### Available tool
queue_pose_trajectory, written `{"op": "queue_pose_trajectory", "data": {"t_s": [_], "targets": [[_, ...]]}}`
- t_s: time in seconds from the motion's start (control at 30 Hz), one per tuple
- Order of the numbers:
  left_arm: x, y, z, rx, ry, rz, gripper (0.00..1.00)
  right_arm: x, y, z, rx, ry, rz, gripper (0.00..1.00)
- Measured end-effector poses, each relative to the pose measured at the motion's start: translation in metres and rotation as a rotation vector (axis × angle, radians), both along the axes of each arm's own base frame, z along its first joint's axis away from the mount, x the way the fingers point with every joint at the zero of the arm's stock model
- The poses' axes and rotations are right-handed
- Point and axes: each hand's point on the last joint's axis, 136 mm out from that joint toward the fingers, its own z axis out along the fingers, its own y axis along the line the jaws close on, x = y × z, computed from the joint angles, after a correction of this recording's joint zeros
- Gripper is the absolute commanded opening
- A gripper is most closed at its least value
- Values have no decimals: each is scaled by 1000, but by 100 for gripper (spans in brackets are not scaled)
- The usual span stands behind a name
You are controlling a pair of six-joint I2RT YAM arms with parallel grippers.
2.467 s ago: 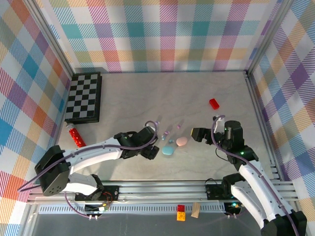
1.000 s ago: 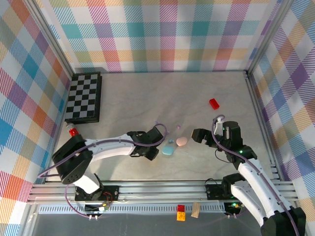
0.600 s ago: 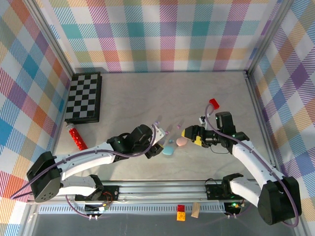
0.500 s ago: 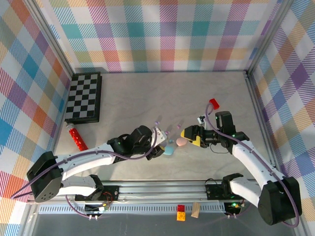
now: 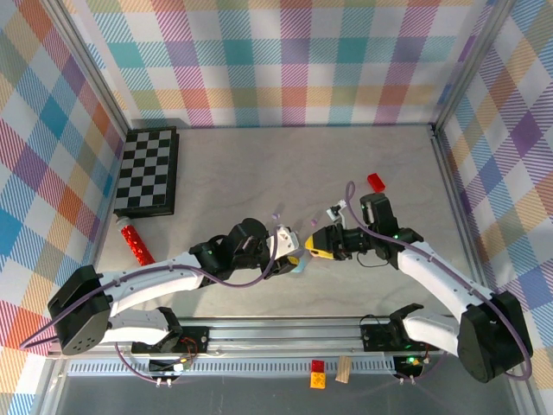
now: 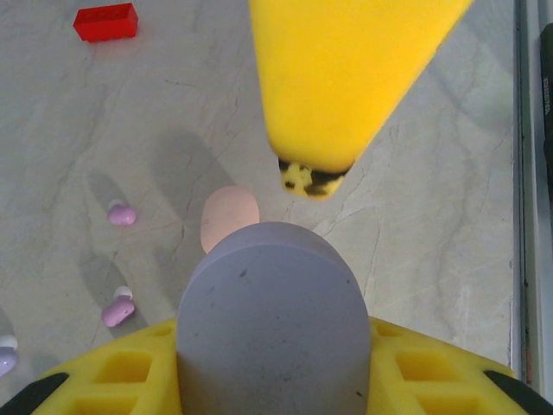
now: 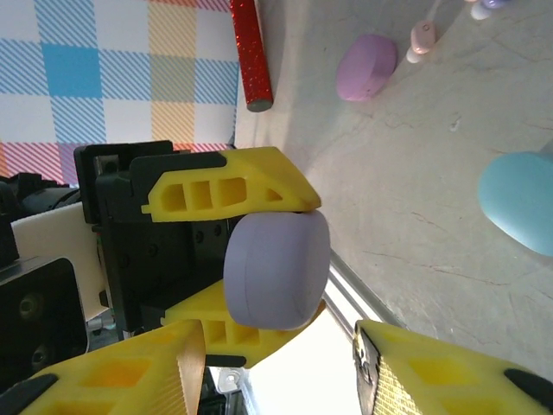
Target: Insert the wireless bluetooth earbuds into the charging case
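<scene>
Left tool (image 7: 294, 255) gripping smooth rounded lilac charging case (image 6: 275, 320), right tool (image 7: 276, 354) spread open, yellow ribbed plastic

Bright, even light falls from overhead, and the pale table (image 5: 259, 173) shows only faint, soft-edged shadows and no harsh glare. In the left wrist view the earbuds (image 6: 121, 213) each throw a dim shadow toward 11 o'clock. The yellow finger (image 6: 346, 78) at 12 o'clock there is too near to be sharp, and the lilac case (image 6: 275, 320) at 6 o'clock looks slightly soft. The overhead view bows the posts (image 5: 98, 79) near its edges. In the right wrist view, a patch at 6 o'clock is washed out white.
</scene>
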Motion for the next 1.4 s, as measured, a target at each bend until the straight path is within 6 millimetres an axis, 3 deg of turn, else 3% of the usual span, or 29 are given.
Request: {"op": "queue_pose_trajectory", "data": {"t_s": [0.47, 0.67, 0.8, 0.97, 1.13, 1.23, 1.4], "targets": [[-3, -6, -4, 10, 1, -33, 35, -5, 18, -12, -28, 39, 55, 45], [-3, -9, 1, -8, -6, -38, 35, -3, 19, -13, -35, 40, 52, 38], [-3, -8, 0, -5, -5, -37, 36, -2, 19, -13, -38, 28, 51, 24], [-2, -9, 0, -8, -2, -31, 54, -1, 19, -12, -45, 16, 52, 17], [3, -15, 17, -84, -31, -13, 81, 5, 13, -2, -27, -2, 17, 13], [5, -13, 29, -155, -48, 13, 97, 19, 2, 13, 17, -20, -44, 12], [15, -8, 46, -274, -66, 78, 100, 39, -14, 36, 126, -24, -125, 13]]}}
